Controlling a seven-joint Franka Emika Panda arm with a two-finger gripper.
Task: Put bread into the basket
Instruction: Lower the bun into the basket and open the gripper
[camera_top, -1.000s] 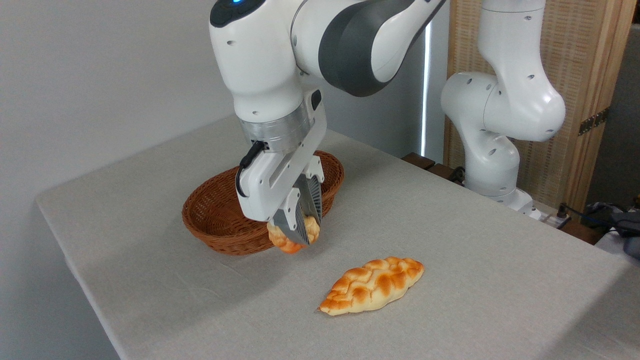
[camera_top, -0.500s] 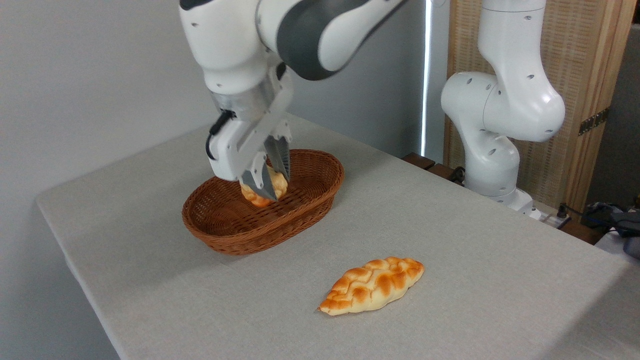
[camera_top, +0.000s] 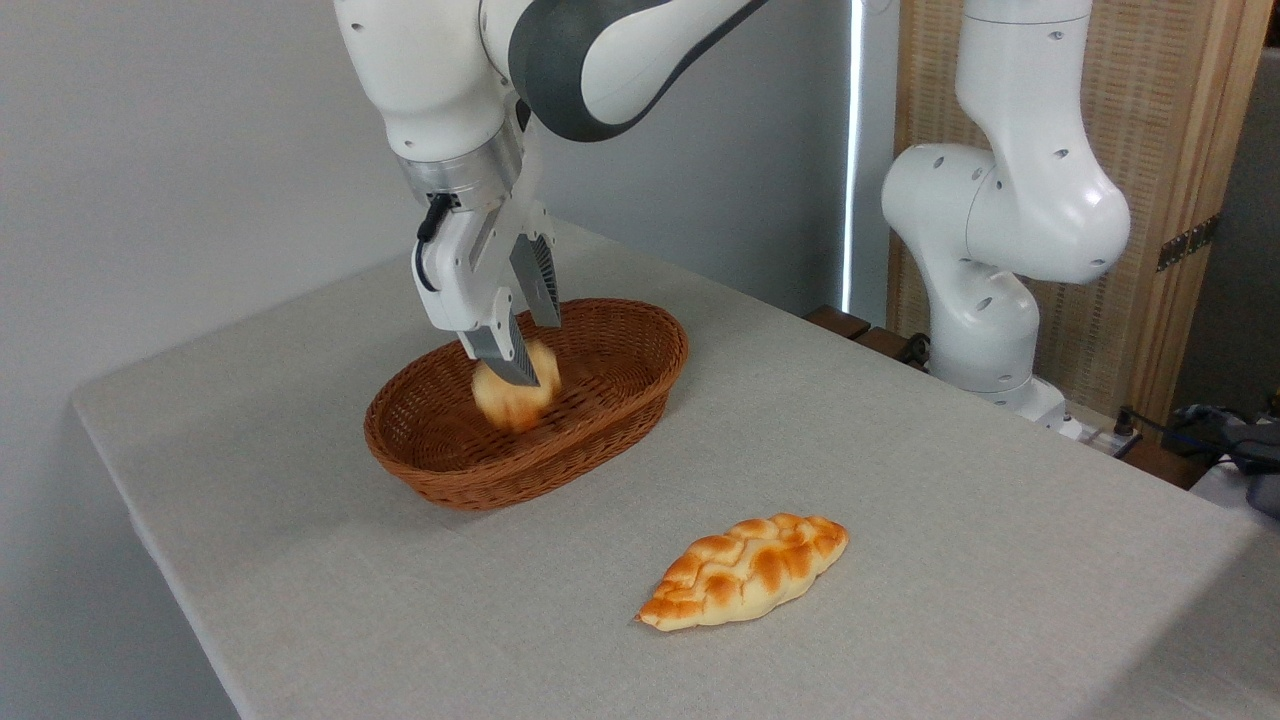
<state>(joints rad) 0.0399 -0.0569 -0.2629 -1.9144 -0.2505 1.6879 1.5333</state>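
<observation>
Released since before, blurred golden-tan bread (camera_top: 513, 397) inside basket (camera_top: 640, 385), jaws spread apart above

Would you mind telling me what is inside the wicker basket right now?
The round bun, blurred, sits inside the basket. The gripper, jaws apart, covers its top, and the near wall hides some floor.

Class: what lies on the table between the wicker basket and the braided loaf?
Nothing: in the fixed camera view, only bare grey tablecloth separates the basket from the braided loaf.
</observation>
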